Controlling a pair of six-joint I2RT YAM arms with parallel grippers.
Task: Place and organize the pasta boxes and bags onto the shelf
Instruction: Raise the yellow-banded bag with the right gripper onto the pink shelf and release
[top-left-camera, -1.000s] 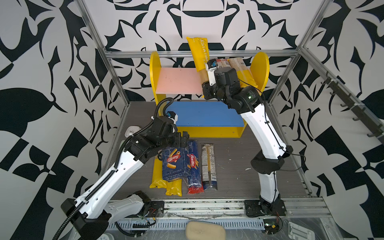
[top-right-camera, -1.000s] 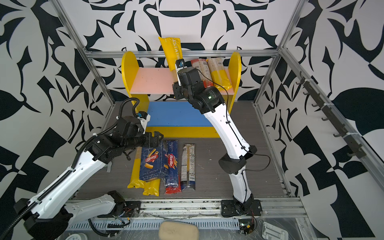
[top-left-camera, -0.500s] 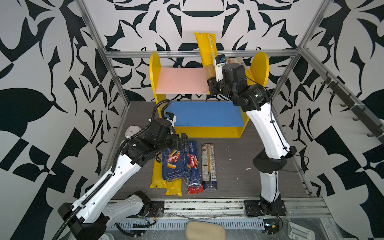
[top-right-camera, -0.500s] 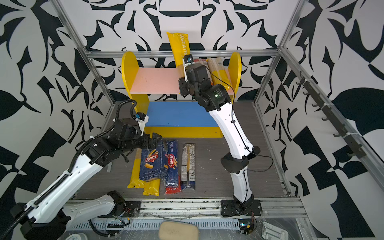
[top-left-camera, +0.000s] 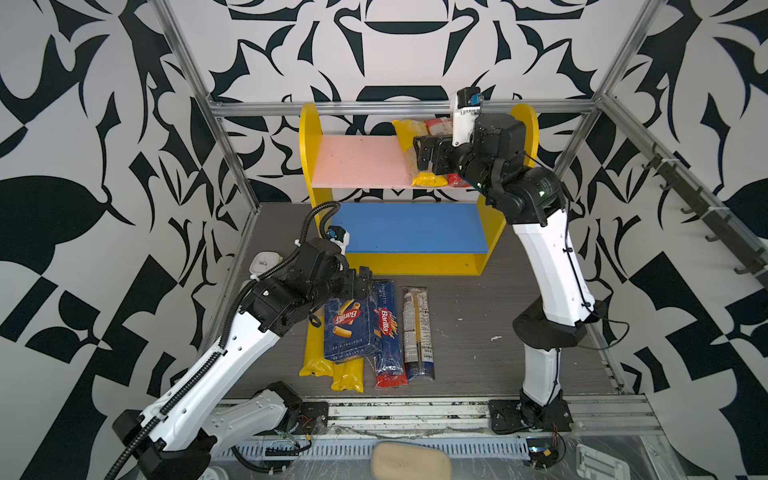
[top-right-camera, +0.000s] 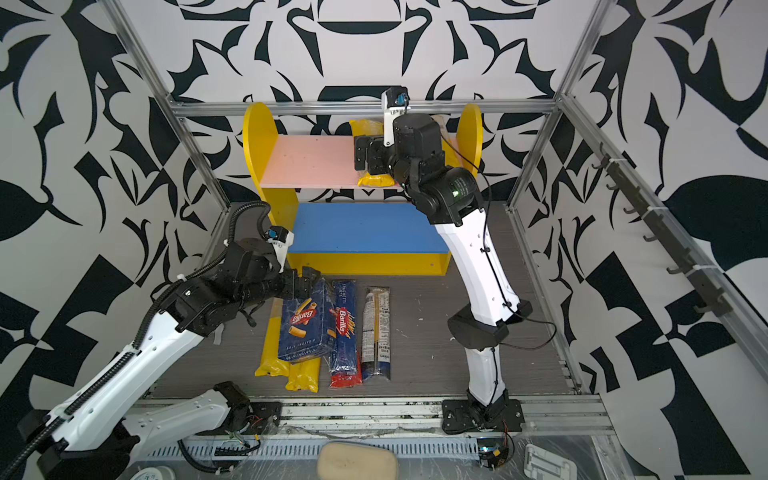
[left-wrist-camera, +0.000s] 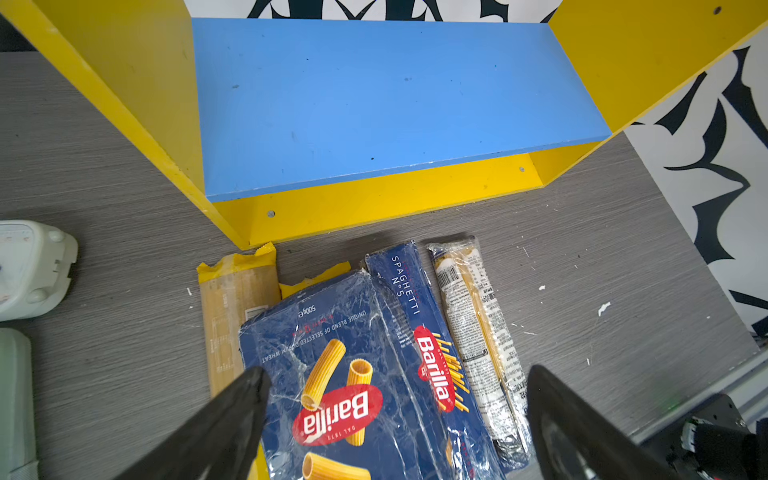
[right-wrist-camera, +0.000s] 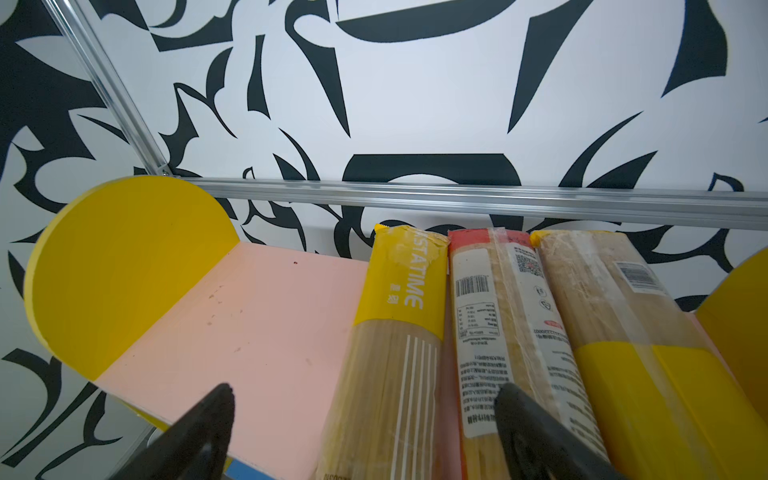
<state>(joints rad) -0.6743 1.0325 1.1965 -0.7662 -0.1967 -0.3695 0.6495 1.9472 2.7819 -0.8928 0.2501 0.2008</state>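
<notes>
The shelf (top-left-camera: 309, 137) stands in the upper middle of both top views, and it is only partly filled. On the pink upper board (top-left-camera: 357, 162), toward its right end in the frame, three bags lie side by side. They are the PASTATIME bag (right-wrist-camera: 399, 316), the red-ended bag (right-wrist-camera: 494, 316) and the yellow-ended bag (right-wrist-camera: 615, 332). The right tool (right-wrist-camera: 365, 388) hangs over the PASTATIME bag with its jaws spread wider than the bag, one on each side, gripping nothing. That bag rests on the board by itself, so I judge this placement done.

The blue lower board (top-left-camera: 407, 226) is bare. The rest of the packs are on the desk (top-left-camera: 469, 316), in the lower middle of the frame just in front of the shelf. The rigatoni block (top-left-camera: 351, 328) lies on top of a yellow-tipped bag (top-left-camera: 312, 361) and a second yellow-tipped bag (top-left-camera: 348, 376). The spaghetti pack (top-left-camera: 388, 328) is beside the block, and next to that is the navy-ended bag (top-left-camera: 417, 328) (a red end shows below the spaghetti pack, but I cannot tell whose it is). The left tool (left-wrist-camera: 397, 374) hovers over the rigatoni block, fully open and empty.

By my count three are shelved and at least five remain, so under half is done.
</notes>
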